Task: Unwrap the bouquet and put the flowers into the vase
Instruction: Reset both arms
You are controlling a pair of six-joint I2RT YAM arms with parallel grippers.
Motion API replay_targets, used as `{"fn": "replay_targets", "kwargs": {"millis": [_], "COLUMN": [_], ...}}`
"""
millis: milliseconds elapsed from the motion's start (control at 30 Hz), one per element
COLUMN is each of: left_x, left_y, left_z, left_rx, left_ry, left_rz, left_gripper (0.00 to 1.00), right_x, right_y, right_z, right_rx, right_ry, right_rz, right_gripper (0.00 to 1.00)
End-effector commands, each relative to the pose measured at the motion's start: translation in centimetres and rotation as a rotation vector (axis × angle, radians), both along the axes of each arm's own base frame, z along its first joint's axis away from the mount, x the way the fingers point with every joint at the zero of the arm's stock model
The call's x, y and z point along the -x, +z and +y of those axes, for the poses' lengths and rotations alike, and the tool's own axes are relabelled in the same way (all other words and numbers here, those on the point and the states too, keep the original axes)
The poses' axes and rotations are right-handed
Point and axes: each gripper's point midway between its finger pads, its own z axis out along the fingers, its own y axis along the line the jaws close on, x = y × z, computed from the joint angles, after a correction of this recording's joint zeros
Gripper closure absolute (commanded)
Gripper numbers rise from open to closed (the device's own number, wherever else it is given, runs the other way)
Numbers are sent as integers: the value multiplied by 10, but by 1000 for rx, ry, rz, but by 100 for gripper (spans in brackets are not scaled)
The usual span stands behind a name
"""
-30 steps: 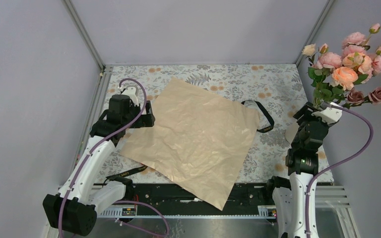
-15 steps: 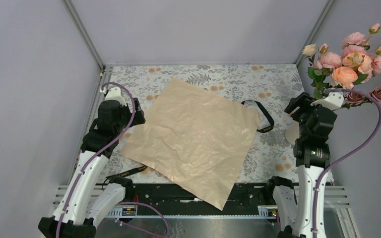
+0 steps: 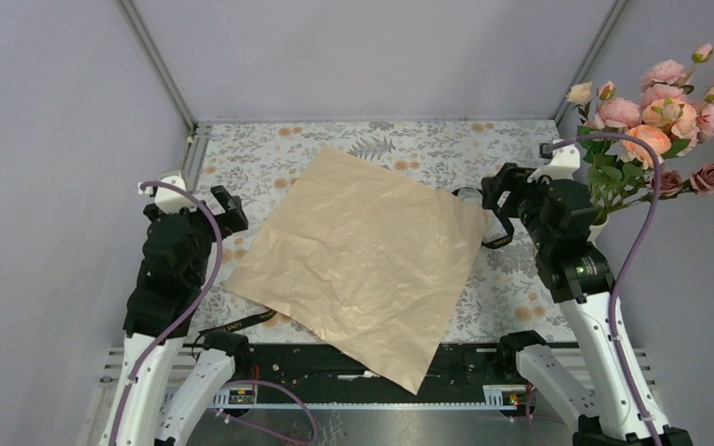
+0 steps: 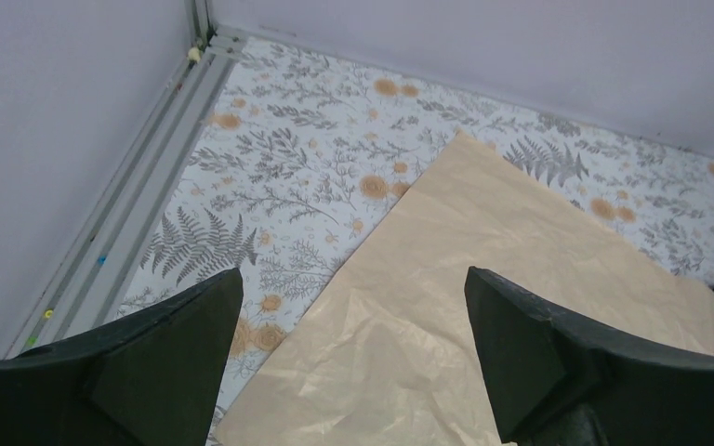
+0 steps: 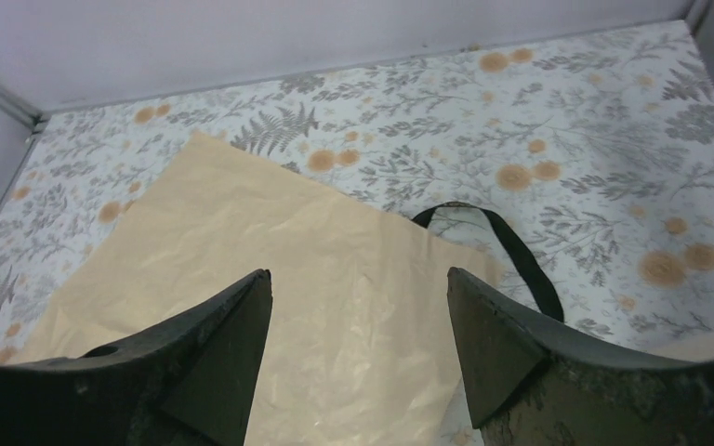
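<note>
The flowers (image 3: 655, 121), pink and peach roses with green leaves, stand upright at the right edge of the table. The vase under them is partly hidden behind my right arm. The unwrapped paper (image 3: 363, 251) lies spread flat in the middle, tan side up, and also shows as the paper (image 4: 483, 279) and the paper (image 5: 270, 269). My left gripper (image 3: 225, 208) hangs open above the paper's left edge, holding nothing; the wrist view shows the left gripper (image 4: 353, 307) the same. My right gripper (image 3: 495, 193) hovers open and empty over the paper's right corner, left of the flowers; so does the right gripper (image 5: 358, 297).
A black ribbon (image 3: 495, 221) lies looped at the paper's right corner, seen too as the ribbon (image 5: 511, 246). A second ribbon (image 3: 237, 325) lies by the paper's near left edge. Grey walls close in the floral tablecloth (image 3: 409, 149) on three sides.
My right gripper has left the flowers, swung left over the paper's right corner and opened wider. The left arm has drawn back and left, off the paper. Flowers and paper have not moved.
</note>
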Motion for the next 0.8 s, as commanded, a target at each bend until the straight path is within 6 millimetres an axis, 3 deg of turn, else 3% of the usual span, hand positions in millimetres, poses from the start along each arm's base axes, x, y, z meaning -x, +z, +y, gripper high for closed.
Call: {"fn": "replay_targets", "kwargs": {"millis": [0,133,400,767], "left_x": [5,9,13,13], "left_y": [15,7,-5,-8], "left_z": [11,13,16,17], "left_rx": [5,12,26,30], "left_ry": [48,58,79,86], "left_rz": [-109,-119,-127,-119], "left_gripper": [1,1,1,1], "right_x": [0,9,19,18], "right_y": [7,-2,-14,-12], "right_z": [21,34,21,25], "right_rx": [39,36,82,58], "right_ry": [74,140,105,113], "right_rz": [-110,-170,-209,-219], "right_gripper": [24,24,22,22]}}
